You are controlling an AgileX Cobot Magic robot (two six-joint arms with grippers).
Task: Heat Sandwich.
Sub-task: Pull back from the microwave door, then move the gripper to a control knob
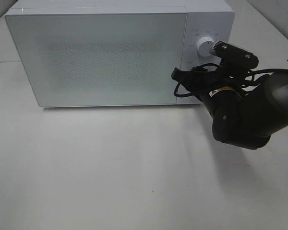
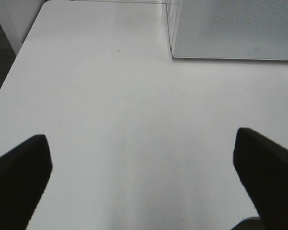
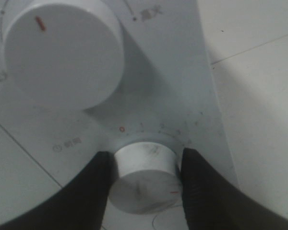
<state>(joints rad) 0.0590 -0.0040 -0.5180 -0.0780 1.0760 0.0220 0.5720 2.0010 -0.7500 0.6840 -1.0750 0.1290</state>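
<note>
Right gripper (image 3: 145,165) grasps white microwave's (image 1: 96,57) lower round dial (image 3: 144,188), frame right.
Left gripper (image 2: 141,163) released, over white tabletop (image 2: 110,96).

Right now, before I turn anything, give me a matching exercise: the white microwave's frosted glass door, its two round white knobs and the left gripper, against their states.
Things:
1. frosted glass microwave door
2. upper round white knob
3. lower round white knob
4. left gripper

States:
A. open, above the white table
B. clasped by the right gripper
C. closed
D. free dial, nothing holding it

Pairs: 1-C, 2-D, 3-B, 4-A.
</note>
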